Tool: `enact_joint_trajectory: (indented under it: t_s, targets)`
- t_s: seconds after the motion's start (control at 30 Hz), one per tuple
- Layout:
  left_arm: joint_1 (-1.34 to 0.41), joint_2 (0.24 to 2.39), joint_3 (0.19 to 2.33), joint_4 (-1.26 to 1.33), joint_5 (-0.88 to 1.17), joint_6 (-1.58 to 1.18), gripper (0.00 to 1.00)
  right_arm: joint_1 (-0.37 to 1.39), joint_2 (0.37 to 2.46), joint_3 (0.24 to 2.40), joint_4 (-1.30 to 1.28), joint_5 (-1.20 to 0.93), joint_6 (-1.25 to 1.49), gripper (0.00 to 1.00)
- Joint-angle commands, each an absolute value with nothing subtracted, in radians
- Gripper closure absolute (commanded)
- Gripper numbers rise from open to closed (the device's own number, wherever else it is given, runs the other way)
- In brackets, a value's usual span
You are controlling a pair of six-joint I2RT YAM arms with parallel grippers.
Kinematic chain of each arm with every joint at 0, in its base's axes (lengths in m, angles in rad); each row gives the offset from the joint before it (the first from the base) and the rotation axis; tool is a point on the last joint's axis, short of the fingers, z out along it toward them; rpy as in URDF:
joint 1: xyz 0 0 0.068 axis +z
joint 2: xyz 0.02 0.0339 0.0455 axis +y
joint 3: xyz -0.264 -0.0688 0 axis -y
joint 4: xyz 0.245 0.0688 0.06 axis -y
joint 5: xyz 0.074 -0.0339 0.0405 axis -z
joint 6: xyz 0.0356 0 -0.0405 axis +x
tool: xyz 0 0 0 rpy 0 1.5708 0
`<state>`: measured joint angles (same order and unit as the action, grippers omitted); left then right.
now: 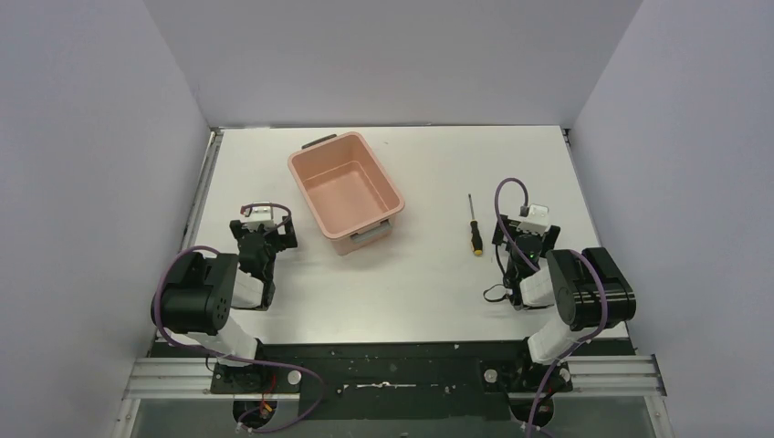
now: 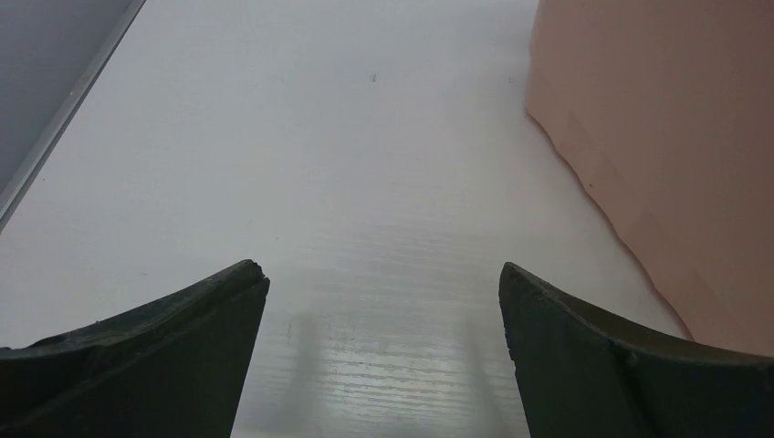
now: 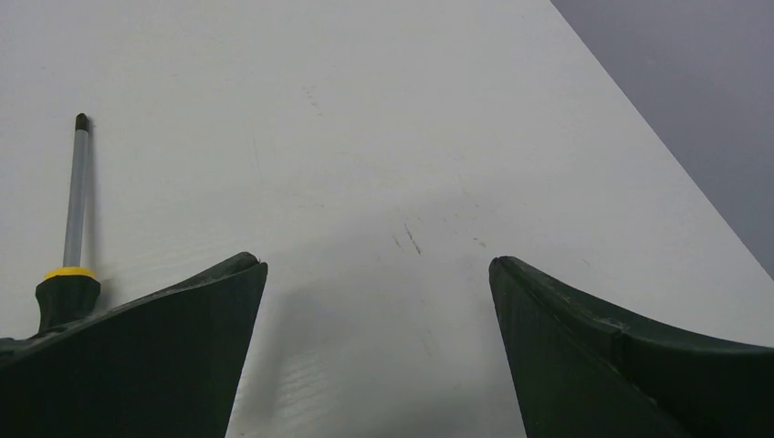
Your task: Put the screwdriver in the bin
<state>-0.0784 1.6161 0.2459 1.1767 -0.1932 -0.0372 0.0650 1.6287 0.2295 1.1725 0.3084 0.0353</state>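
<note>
The screwdriver (image 1: 474,226) lies flat on the white table, right of centre, its thin shaft pointing away and its black-and-yellow handle nearest me. In the right wrist view it (image 3: 73,210) lies just left of my left finger. My right gripper (image 1: 527,239) is open and empty, a little right of the screwdriver (image 3: 376,266). The salmon-pink bin (image 1: 301,169) stands at the back centre-left, empty inside. Its side wall (image 2: 657,137) fills the right of the left wrist view. My left gripper (image 1: 265,239) is open and empty, left of the bin (image 2: 383,274).
Grey walls enclose the table on the left, back and right. A metal rail (image 1: 203,187) runs along the table's left edge. The bin has grey handles at its near (image 1: 370,232) and far (image 1: 319,140) ends.
</note>
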Motion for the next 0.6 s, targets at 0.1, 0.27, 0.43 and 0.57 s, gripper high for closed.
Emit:
enact_joint_trajectory:
  t_s: [0.1,0.27,0.43,0.57]
  targets:
    - [-0.075,1.612,0.255,1.210,-0.186,-0.030,0.03,0.058,1.414,0.361,0.894,0.324,0.070,0.00]
    - [-0.075,1.611,0.255,1.209,-0.186,-0.029,0.03,0.058,1.280,0.744,0.255,0.061,0.123,0.00]
    - [-0.075,1.610,0.254,1.209,-0.186,-0.030,0.03,0.097,1.513,1.293,-0.464,-0.103,0.234,0.00]
    - [-0.075,1.611,0.255,1.208,-0.186,-0.030,0.03,0.223,1.711,1.548,-0.856,0.065,0.262,0.00]
